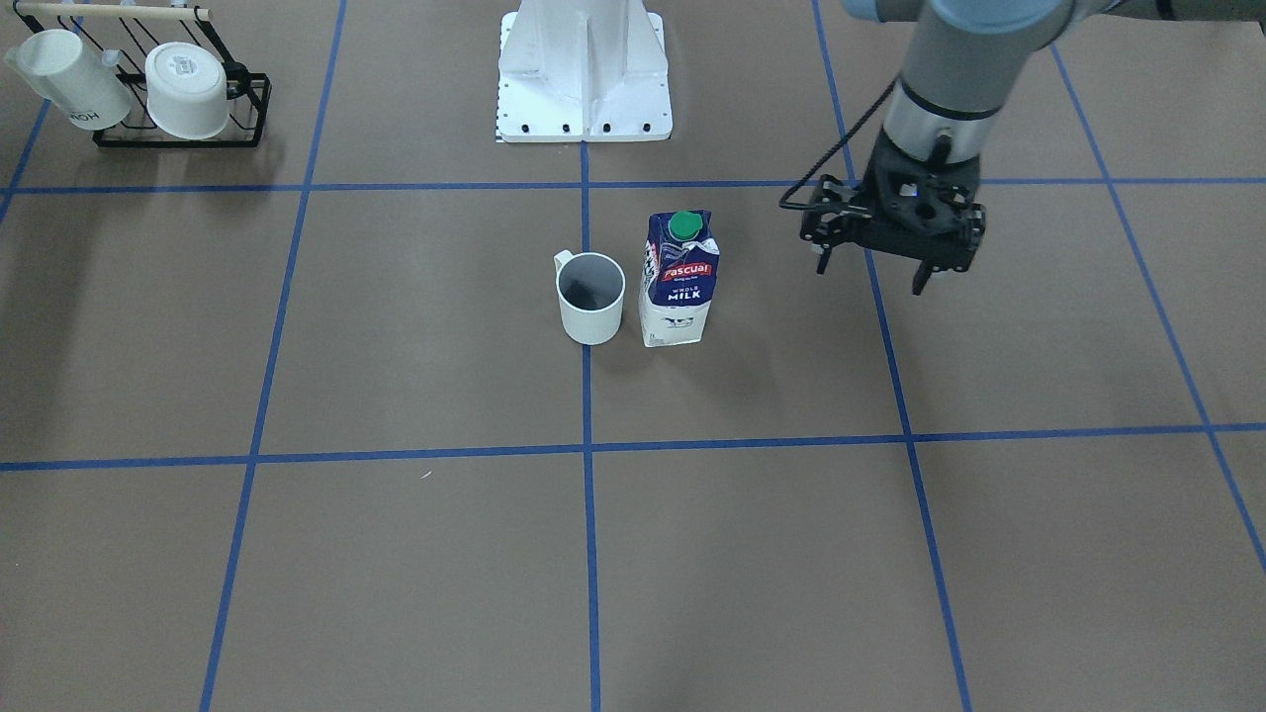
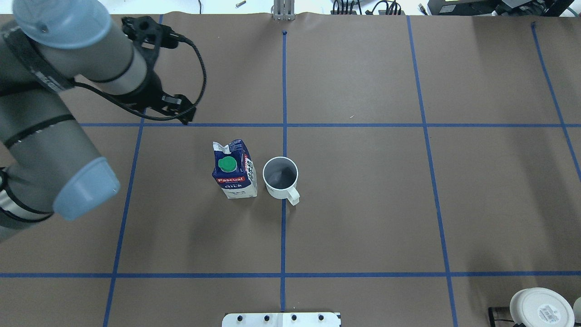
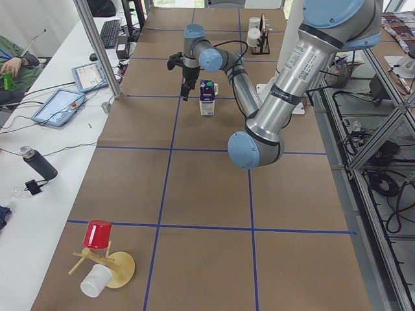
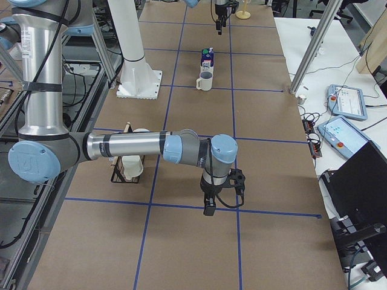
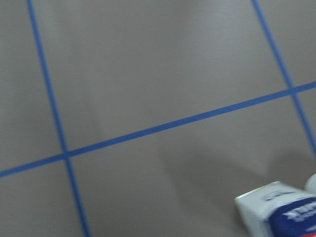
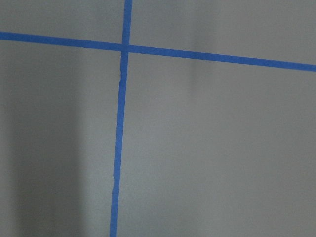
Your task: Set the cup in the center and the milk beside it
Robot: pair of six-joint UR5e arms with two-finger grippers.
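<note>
The cup (image 1: 590, 297) stands upright at the center (image 1: 587, 391), the milk (image 1: 679, 282) just beside it, so both look placed; the left gripper (image 1: 870, 269) hangs apart, wide and empty; the right gripper (image 4: 209, 202) is wide open too.

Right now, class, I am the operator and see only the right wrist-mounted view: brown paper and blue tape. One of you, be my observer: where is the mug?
Observer: The white mug stands upright on the centre tape line.
Operator: And the milk?
Observer: The Pascual whole milk carton stands upright beside the mug, on the robot's left, a small gap between them.
Operator: Is the left gripper holding it?
Observer: No, the left gripper hangs open, clear of the carton.
</note>
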